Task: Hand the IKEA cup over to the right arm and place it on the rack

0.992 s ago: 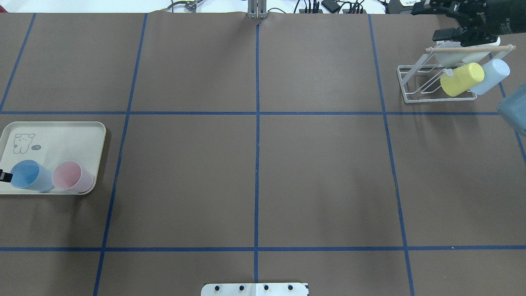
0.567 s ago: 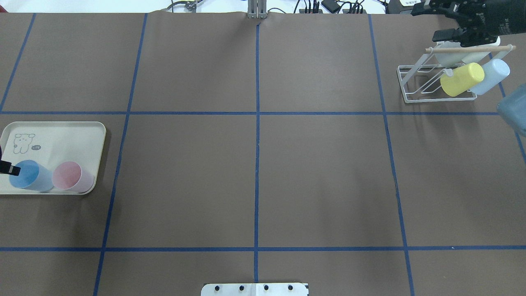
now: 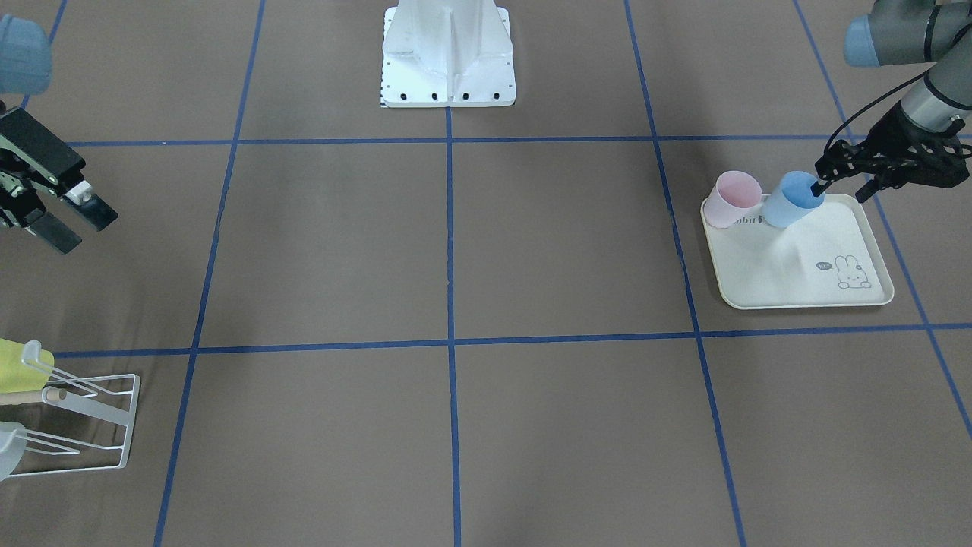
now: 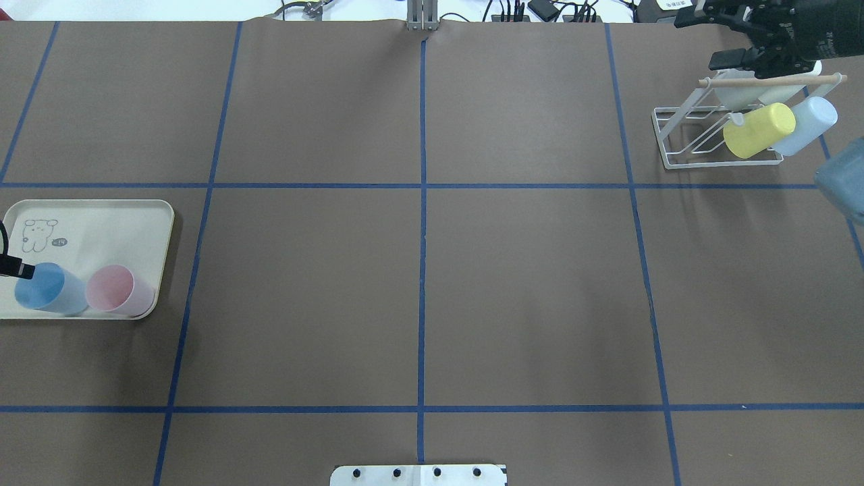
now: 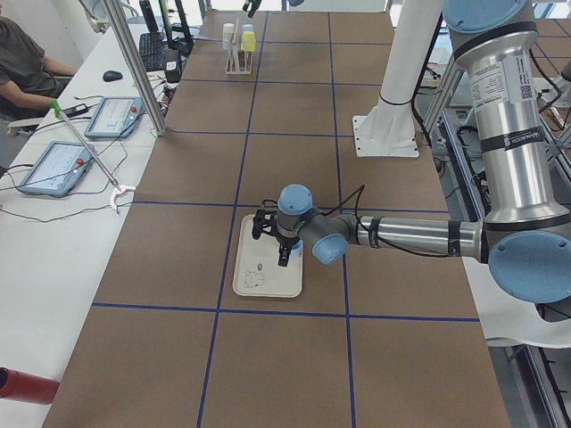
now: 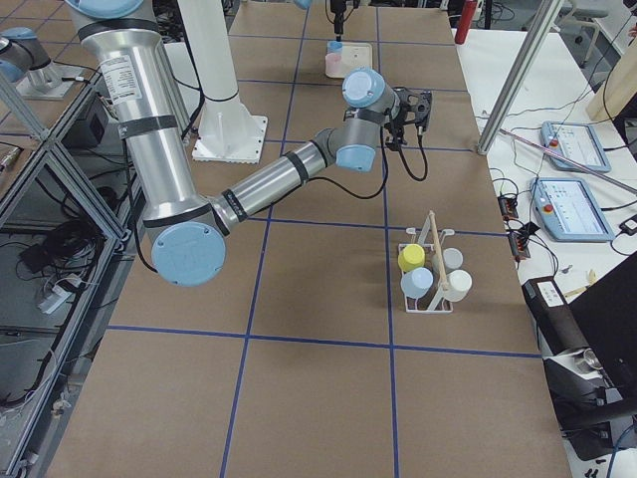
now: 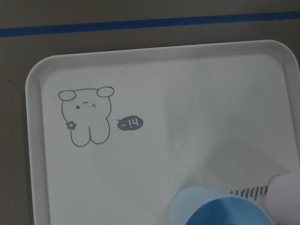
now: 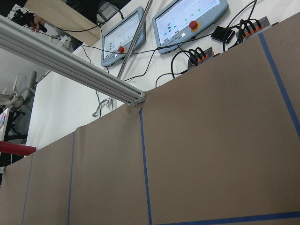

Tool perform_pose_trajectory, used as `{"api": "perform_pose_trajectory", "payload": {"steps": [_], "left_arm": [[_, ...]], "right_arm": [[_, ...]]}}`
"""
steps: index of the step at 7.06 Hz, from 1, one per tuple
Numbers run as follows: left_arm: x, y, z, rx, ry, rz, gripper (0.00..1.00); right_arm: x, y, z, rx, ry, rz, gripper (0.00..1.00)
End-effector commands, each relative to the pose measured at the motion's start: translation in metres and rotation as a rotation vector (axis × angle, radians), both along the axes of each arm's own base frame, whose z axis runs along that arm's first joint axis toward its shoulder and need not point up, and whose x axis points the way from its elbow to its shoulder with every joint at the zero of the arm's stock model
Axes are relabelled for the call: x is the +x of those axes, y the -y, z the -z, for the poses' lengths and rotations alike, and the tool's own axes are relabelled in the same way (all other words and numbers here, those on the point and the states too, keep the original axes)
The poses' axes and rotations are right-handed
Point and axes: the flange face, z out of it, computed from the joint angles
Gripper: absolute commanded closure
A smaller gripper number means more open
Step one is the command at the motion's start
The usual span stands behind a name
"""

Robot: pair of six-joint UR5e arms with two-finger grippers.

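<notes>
A blue IKEA cup (image 3: 792, 200) stands upright at the near-left corner of the cream tray (image 3: 805, 289), next to a pink cup (image 3: 733, 199). My left gripper (image 3: 840, 191) is open. One fingertip (image 4: 24, 271) sits over the blue cup's (image 4: 44, 289) rim and the other is outside the wall. The left wrist view shows only the cup's (image 7: 225, 211) top, no fingers. At the far right, my right gripper (image 4: 706, 39) hangs open and empty just beyond the white wire rack (image 4: 675, 131).
On the rack hang a yellow cup (image 4: 759, 129), a pale blue cup (image 4: 806, 125) and a white cup (image 4: 739, 94) under its wooden dowel (image 4: 769, 81). The white robot base (image 3: 448, 57) stands mid-table. A person (image 5: 22, 62) sits by tablets beyond the far edge.
My left fingertip has moved away from the robot and slightly inward, from beside the blue cup to over its rim. The right gripper has not moved.
</notes>
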Motion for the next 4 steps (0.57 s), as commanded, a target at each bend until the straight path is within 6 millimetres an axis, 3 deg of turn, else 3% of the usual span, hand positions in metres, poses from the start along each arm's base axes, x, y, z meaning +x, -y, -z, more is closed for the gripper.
{"api": "perform_pose_trajectory", "payload": {"steps": [1,4], "left_arm": [[0.000,-0.001,0.000,-0.001,0.001,-0.001,0.15],[0.016,-0.007,-0.003,-0.007,0.003,-0.039,0.15]], "right_arm": [[0.000,0.000,0.001,0.000,0.002,0.000,0.00],[0.000,-0.001,0.000,-0.002,0.001,0.001,0.00]]}}
